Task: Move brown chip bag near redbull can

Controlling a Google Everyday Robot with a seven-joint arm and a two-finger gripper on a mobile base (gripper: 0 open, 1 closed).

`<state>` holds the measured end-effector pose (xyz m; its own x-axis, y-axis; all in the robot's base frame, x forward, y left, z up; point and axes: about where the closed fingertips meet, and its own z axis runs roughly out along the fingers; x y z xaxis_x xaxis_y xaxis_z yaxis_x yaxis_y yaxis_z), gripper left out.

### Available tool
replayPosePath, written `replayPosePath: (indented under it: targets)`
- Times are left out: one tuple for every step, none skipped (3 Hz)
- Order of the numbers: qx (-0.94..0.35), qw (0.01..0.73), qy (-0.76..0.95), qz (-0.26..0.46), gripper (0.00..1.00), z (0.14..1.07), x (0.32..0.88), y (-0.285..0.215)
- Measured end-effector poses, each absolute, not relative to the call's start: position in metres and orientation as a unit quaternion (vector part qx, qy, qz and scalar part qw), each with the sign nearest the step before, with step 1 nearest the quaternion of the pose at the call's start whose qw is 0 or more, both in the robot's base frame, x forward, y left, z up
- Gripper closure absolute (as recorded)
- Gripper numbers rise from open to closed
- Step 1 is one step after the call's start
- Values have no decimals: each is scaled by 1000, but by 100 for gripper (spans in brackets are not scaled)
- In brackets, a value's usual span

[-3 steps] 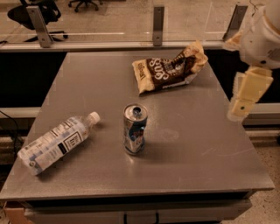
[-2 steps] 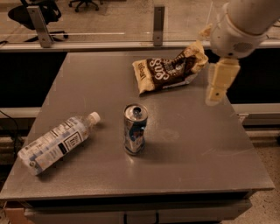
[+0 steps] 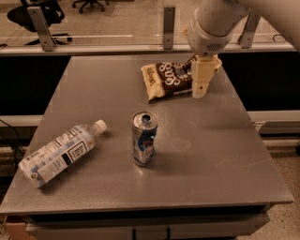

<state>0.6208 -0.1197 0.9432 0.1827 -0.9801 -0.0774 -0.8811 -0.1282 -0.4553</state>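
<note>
The brown chip bag (image 3: 169, 79) lies flat at the back middle of the grey table (image 3: 215, 154), dark brown with cream ends and white lettering. The redbull can (image 3: 144, 138) stands upright near the table's middle, silver and blue with a dented side, well in front of the bag. The gripper (image 3: 201, 79) hangs from the white arm (image 3: 213, 23) at the bag's right end, pointing down, over or just beside that end. The arm hides the bag's far right corner.
A clear plastic water bottle (image 3: 61, 152) with a white cap lies on its side at the table's front left. A railing with metal posts (image 3: 168, 26) runs behind the table. Office chairs (image 3: 33, 11) stand beyond it.
The arm has swung in from the table's right edge to the left and back. The gripper now sits at the chip bag's right end. Bag, can and bottle have not moved.
</note>
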Motion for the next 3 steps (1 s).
replayPosePath:
  targets:
    - [-747,208,620,-119,0,931,656,-109]
    - [-746,203,625,-110,0,912,682,-110]
    - [-743,183,636,-98,17,884,695,-120]
